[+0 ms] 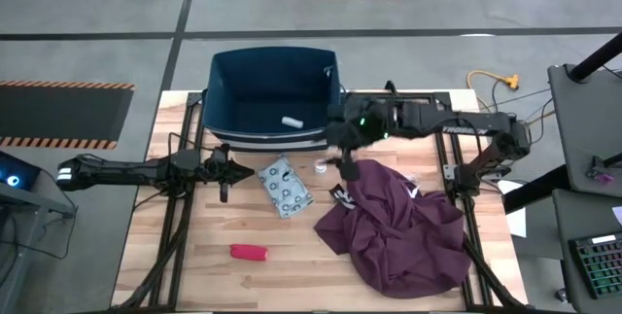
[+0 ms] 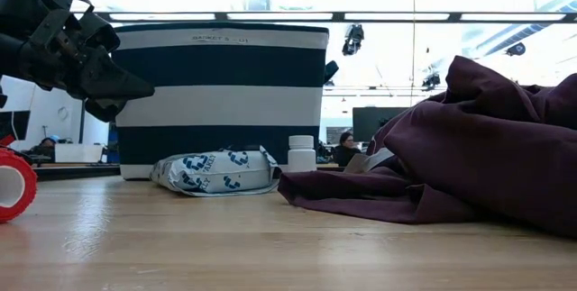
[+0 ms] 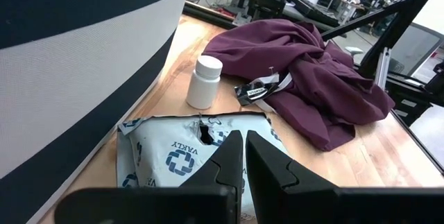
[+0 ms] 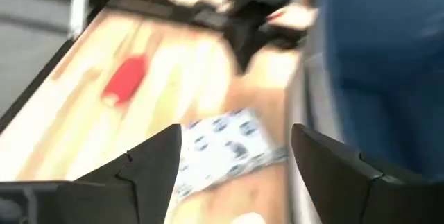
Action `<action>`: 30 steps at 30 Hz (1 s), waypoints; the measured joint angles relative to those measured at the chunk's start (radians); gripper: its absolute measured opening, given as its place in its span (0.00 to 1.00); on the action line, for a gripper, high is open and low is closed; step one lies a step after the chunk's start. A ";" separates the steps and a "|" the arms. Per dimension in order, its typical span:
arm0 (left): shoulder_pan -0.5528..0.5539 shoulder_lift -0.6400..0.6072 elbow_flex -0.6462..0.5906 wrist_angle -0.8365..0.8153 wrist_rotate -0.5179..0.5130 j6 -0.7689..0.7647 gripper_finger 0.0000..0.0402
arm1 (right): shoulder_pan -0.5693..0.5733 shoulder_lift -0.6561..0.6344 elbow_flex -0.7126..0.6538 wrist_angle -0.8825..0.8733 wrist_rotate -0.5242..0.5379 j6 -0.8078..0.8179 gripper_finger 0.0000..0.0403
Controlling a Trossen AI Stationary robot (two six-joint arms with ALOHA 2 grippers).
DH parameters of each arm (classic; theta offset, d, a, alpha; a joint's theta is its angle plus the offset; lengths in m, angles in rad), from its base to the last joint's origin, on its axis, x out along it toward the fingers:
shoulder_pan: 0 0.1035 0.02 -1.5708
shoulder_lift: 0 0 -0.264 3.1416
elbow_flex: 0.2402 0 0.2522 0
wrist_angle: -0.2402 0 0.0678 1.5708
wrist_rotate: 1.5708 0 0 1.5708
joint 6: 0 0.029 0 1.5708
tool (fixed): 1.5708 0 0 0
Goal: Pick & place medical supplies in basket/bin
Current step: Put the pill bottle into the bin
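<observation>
Bin: the dark-blue fabric bin [image 1: 272, 95] sits just behind the right gripper [image 1: 347, 165]; one white cylinder [image 1: 293, 122] already lies inside it, so I judge one supply placed and three to go.
Cloth: the maroon cloth [image 1: 398, 222] lies just beside and partly under the right gripper's side away from the bin; it is not a supply and is best left alone.
Packet: the pale-blue dotted packet [image 1: 285, 187] lies on the table between the two grippers, close in front of the left gripper [image 1: 225, 180].
Bottle: the second white cylinder [image 1: 320, 167], upright, stands just beside the right gripper, between packet and cloth.
Red piece: the red oblong [image 1: 249, 252] lies well apart from both grippers, on the side away from the bin.
Right gripper: fingers spread wide and empty, hovering by the bin's corner.
Left gripper: fingers nearly touching, holding nothing, well above the table, just short of the packet's edge.
Step, as I judge it: the right gripper takes the bottle; come straight down, centre the fingers on it, avoid snagging cloth.
Views: the high view alone shows the bin's contents; the low view hides them behind the wall but shows the bottle [image 2: 301, 153] upright; the left wrist view shows a tear in the packet [image 3: 187, 151].
</observation>
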 joint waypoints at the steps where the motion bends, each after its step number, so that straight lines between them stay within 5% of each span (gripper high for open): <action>1: 0.000 0.000 0.000 0.000 0.000 0.000 0.00 | 0.012 0.008 -0.003 -0.017 -0.001 0.019 0.66; 9: 0.000 0.001 0.000 0.000 0.000 0.000 0.00 | 0.035 0.016 -0.055 -0.052 0.000 0.152 0.66; 16: 0.000 0.004 0.000 0.000 0.000 0.000 0.00 | 0.044 0.016 -0.230 -0.043 0.025 0.238 0.70; 30: 0.000 0.004 0.000 0.000 0.000 0.000 0.00 | 0.032 0.015 -0.640 0.579 0.209 0.380 0.76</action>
